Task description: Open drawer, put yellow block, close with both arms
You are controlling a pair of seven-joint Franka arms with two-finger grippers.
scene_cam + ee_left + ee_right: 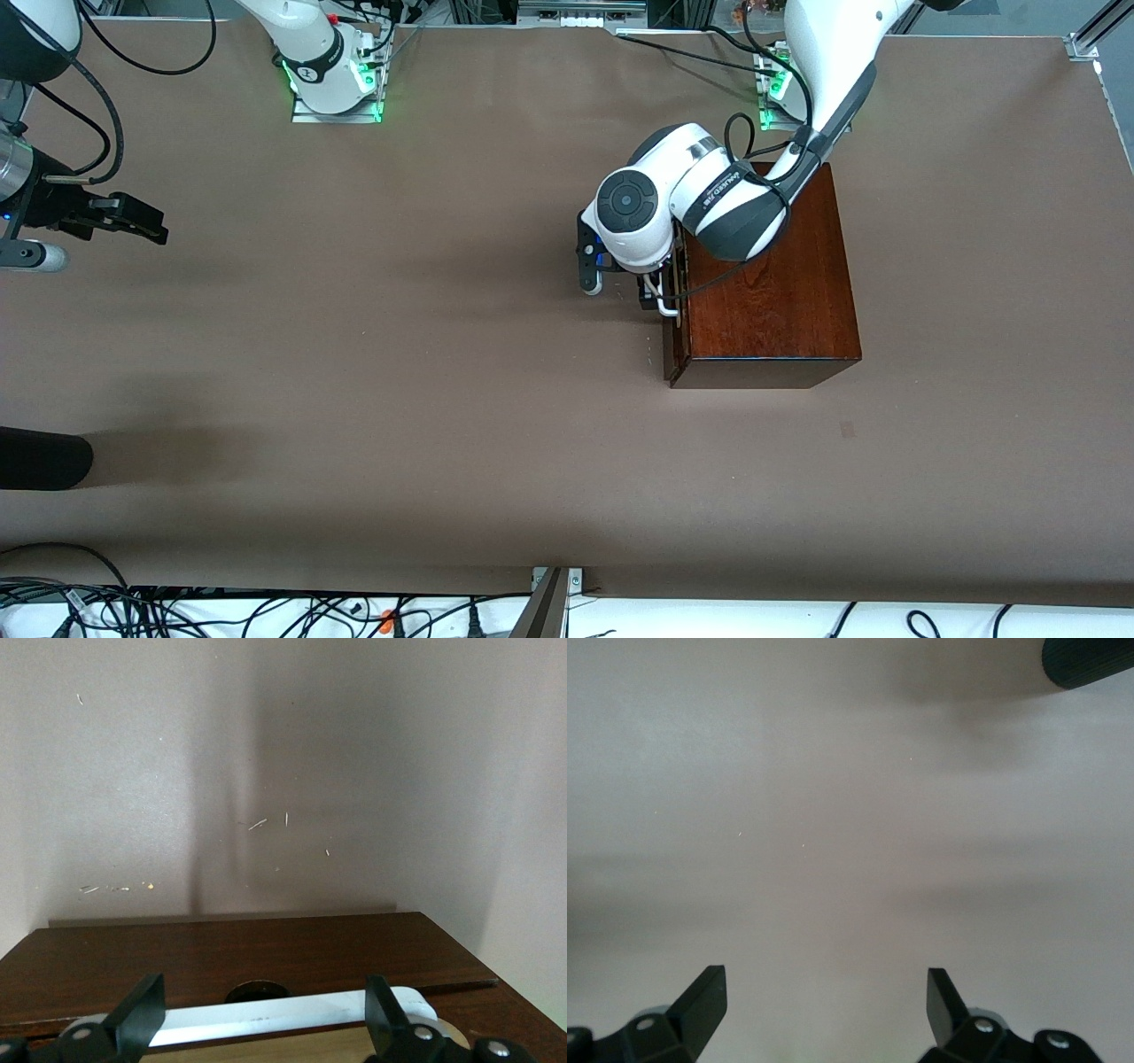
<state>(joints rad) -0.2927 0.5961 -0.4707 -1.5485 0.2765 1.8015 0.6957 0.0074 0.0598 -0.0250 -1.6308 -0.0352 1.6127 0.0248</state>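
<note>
The glossy reddish-brown box stands toward the left arm's end of the table. Its drawer front faces the right arm's end, with the white bar handle on it. My left gripper hangs at that handle, mostly hidden under its wrist. In the left wrist view the gripper is open, and the handle lies between its fingers with the dark drawer front beside it. A strip of pale wood shows by the handle. My right gripper waits open over bare table at the right arm's end. The yellow block is out of view.
A black rounded object juts in at the table's edge at the right arm's end, nearer the front camera; a black rounded object also shows in the right wrist view. Cables lie along the near edge. Brown tabletop spreads between the arms.
</note>
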